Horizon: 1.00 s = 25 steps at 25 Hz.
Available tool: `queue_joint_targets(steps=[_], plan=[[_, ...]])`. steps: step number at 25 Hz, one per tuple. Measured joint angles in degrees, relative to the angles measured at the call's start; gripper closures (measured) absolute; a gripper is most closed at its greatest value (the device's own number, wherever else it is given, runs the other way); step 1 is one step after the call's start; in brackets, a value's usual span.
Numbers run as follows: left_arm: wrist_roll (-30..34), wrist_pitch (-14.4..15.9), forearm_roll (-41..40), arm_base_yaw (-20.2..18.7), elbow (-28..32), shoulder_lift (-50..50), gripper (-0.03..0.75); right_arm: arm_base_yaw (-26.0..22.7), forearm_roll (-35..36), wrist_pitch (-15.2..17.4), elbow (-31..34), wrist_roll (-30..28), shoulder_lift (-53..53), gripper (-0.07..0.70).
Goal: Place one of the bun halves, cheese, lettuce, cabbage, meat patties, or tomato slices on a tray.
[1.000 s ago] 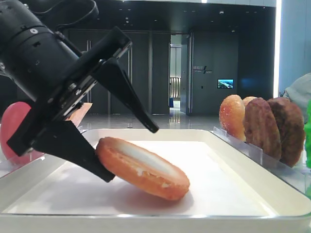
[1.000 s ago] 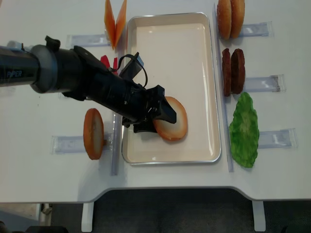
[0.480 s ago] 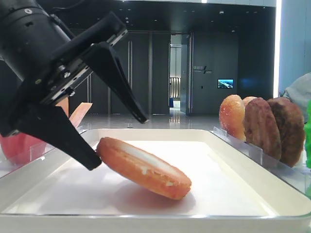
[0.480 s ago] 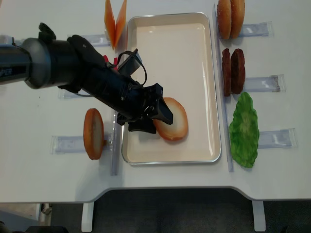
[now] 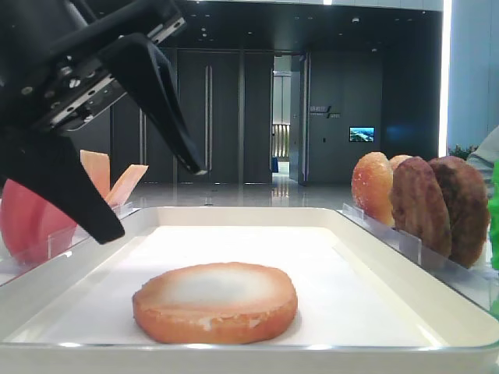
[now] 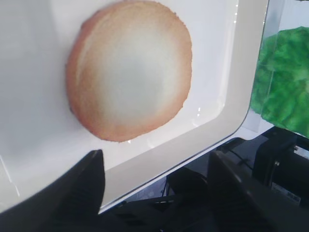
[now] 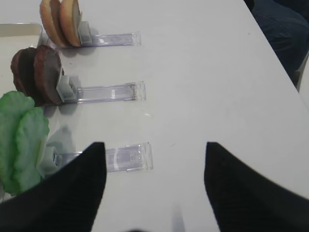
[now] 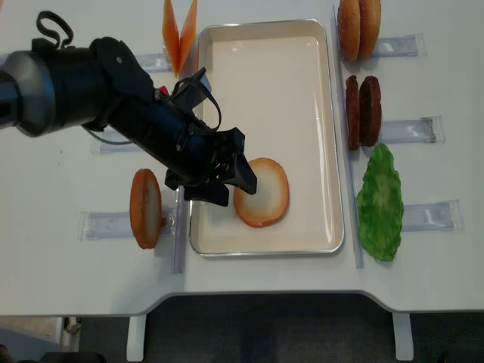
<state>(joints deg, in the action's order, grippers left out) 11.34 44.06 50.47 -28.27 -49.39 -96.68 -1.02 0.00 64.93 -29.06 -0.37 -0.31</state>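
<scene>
From the high exterior view, the bun half [image 5: 215, 302] is seen lying flat on the tray [image 5: 405, 273]. The left end effector [image 5: 152, 199] is spread wide above it, empty. From the right wrist, the right end effector [image 7: 152, 183] is seen open over the tabletop [image 7: 203, 72].

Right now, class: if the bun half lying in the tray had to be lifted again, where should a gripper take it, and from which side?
Grip the bun half across its toasted rim, coming from above. It lies flat, cut face up, on the tray liner, so only opposite edges offer purchase.
</scene>
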Motion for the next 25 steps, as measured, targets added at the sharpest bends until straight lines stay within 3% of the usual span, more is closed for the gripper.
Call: queue_joint_targets(steps=[4,8,11,19,25], plan=[[-3.34,0.82,-4.48,0.0,-0.35,2.58,0.211,0.0,0.0,0.0,0.0,0.0,0.0,0.199],[-8.71,3.51,-11.29,0.0,-2.14,5.55,0.211,0.0,0.0,0.0,0.0,0.0,0.0,0.199],[-14.35,7.85,-18.26,0.0,-4.32,7.78,0.211,0.0,0.0,0.0,0.0,0.0,0.0,0.199],[-27.21,23.87,-37.6,-0.78,-11.8,13.43,0.211,0.0,0.0,0.0,0.0,0.0,0.0,0.199],[-29.84,25.51,-41.88,-1.05,-12.87,15.91,0.211,0.0,0.0,0.0,0.0,0.0,0.0,0.199]])
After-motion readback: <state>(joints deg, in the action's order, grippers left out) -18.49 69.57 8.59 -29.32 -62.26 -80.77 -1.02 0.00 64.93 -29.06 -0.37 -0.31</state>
